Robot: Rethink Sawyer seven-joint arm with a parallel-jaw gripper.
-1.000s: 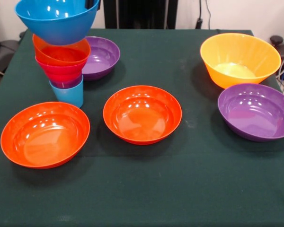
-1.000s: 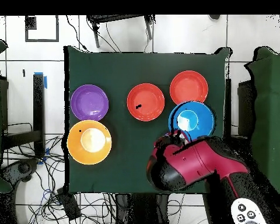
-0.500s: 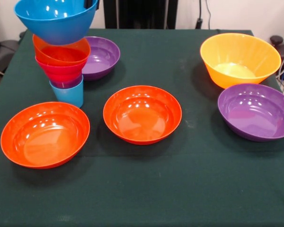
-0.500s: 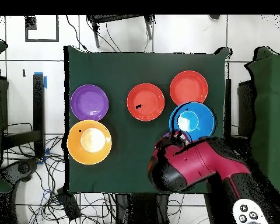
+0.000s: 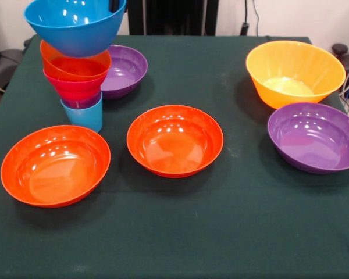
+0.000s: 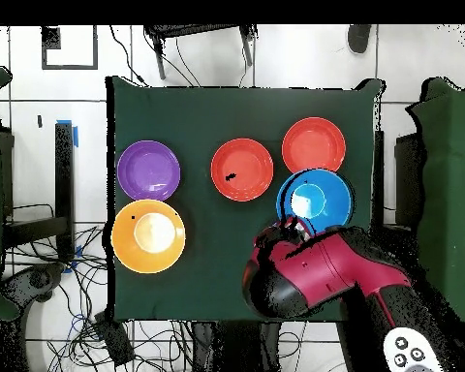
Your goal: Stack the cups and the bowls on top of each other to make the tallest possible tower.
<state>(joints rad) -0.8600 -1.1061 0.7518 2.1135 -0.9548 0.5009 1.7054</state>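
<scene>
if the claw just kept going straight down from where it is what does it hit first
Most likely the orange piece topping the tower, met by the blue bowl the claw holds: the claw sits at that bowl's rim in the overhead view. Its tips are hidden, so depth is uncertain.

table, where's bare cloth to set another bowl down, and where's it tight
Widest free patch: the table's near strip in the front view, before both orange-red bowls. Also bare: the far middle, between the purple bowl behind the tower and the yellow bowl. It is tight around the tower and between the yellow bowl and the other purple bowl.
</scene>
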